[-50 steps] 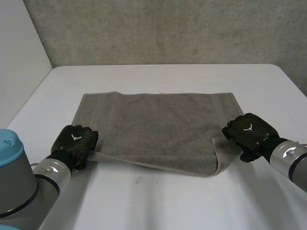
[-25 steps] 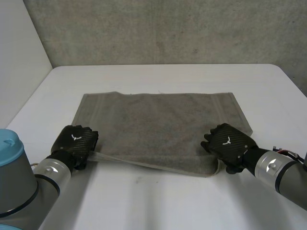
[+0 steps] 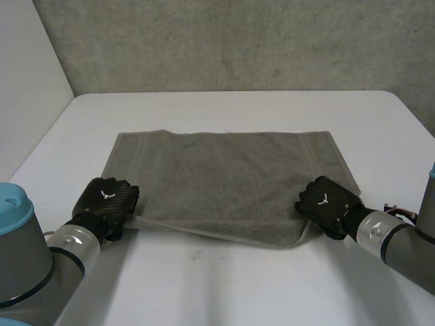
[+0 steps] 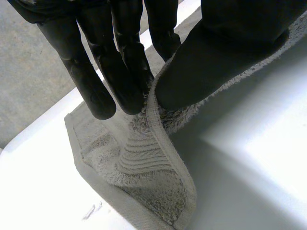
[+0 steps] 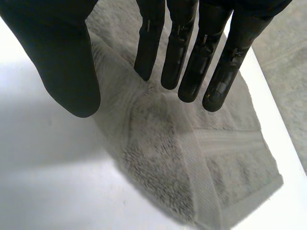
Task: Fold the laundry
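Note:
A grey towel (image 3: 224, 176) lies spread on the white table (image 3: 224, 285). My left hand (image 3: 105, 198) is at its near left corner. In the left wrist view the thumb (image 4: 216, 57) and fingers (image 4: 124, 62) pinch the towel's hem (image 4: 158, 129), lifting that corner slightly. My right hand (image 3: 326, 202) rests at the near right corner. In the right wrist view its fingers (image 5: 187, 52) are straight over the towel (image 5: 192, 153), and the thumb (image 5: 62, 62) stands apart over bare table, holding nothing.
A grey concrete wall runs behind the table's far edge. Bare white tabletop (image 3: 224, 109) surrounds the towel on all sides. My left arm's blue-capped joint (image 3: 13, 204) sits at the near left.
My right hand moved from the towel's right edge in towards the near right corner, and the towel still lies rumpled there. The left hand has kept still with its pinch.

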